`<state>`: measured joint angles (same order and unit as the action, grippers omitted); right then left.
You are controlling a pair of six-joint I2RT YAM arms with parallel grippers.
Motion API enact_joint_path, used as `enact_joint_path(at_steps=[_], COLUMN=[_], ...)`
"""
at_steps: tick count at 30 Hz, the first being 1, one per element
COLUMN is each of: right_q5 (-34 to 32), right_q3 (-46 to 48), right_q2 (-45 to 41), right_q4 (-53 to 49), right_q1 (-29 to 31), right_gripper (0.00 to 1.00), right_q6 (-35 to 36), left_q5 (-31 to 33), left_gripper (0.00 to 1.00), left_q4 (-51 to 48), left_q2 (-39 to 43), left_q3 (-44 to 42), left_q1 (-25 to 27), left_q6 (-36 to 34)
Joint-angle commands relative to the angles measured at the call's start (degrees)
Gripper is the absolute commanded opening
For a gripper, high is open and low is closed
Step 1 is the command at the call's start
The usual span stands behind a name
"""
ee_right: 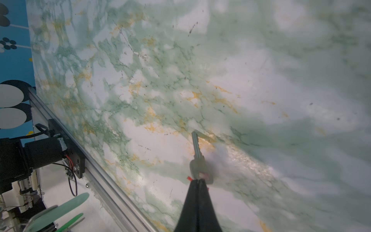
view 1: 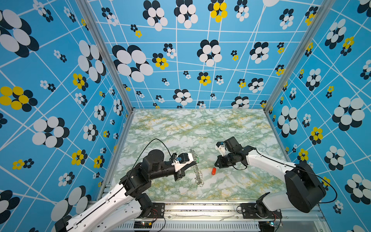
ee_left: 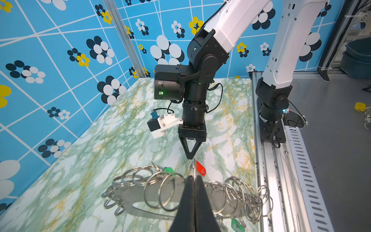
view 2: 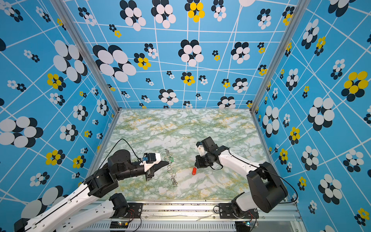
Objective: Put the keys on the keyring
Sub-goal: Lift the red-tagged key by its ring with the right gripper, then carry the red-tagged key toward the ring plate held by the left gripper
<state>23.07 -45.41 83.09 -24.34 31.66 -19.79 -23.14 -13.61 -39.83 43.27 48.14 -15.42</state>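
The keyring [view 1: 197, 173] [view 2: 172, 175] is held up above the marble table, a flat grey plate [ee_left: 128, 197] with many wire rings standing along its edge. My left gripper [ee_left: 193, 177] [view 1: 195, 163] is shut on one upright ring near the plate's middle. A green-tagged key [view 2: 171, 159] [ee_left: 169, 170] lies at the plate's far side, and another green tag [ee_left: 236, 225] shows under the rings. My right gripper [ee_right: 198, 179] [ee_left: 190, 157] is shut at the head of a silver key [ee_right: 196, 148]. Its red tag [view 1: 214, 171] [view 2: 194, 171] [ee_left: 200, 168] sits under the fingertips, right of the keyring.
An aluminium rail [view 1: 200, 206] runs along the table's front edge, with both arm bases on it. Blue flowered walls close the other three sides. Outside the cell, a yellow tag with rings [ee_left: 360, 106] lies on a grey floor and dark bins [ee_left: 357, 60] stand behind it.
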Motion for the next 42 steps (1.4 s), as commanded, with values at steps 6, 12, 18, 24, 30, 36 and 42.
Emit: enact_joint_path(at_steps=[6, 12, 18, 24, 30, 36, 42], right_q5=[-1.95, -3.99, -4.09, -2.37, -0.85, -0.13, 0.04], right_q3=[1.84, 0.78, 0.97, 2.14, 2.27, 2.25, 1.99], right_q2=[4.05, 5.15, 4.76, 4.19, 4.44, 4.71, 5.73], right_q4=[-2.84, -2.55, -2.63, -1.01, -0.47, -0.3, -0.62], right_q1=[0.17, -0.1, -0.46, -0.46, -0.37, -0.37, -0.37], right_gripper=[0.0, 0.05, 0.21, 0.26, 0.2, 0.11, 0.14], right_q6=[-6.36, -6.78, -7.08, -8.78, -9.06, -9.0, -8.61], left_q5=[0.12, 0.53, 0.57, 0.37, 0.31, 0.33, 0.29], left_gripper=[0.0, 0.0, 0.0, 0.0, 0.0, 0.0, 0.0], left_q4=[1.43, 0.62, 0.3, 0.69, 0.6, 0.6, 0.42], left_q2=[0.34, 0.72, 1.05, 0.9, 0.72, 0.62, 0.64], left_q3=[2.09, 2.17, 2.2, 2.26, 2.48, 2.6, 2.61], left_q1=[0.64, 0.67, 0.62, 0.77, 0.86, 0.89, 0.89], left_q6=[1.01, 0.92, 1.05, 1.22, 1.27, 1.26, 1.18])
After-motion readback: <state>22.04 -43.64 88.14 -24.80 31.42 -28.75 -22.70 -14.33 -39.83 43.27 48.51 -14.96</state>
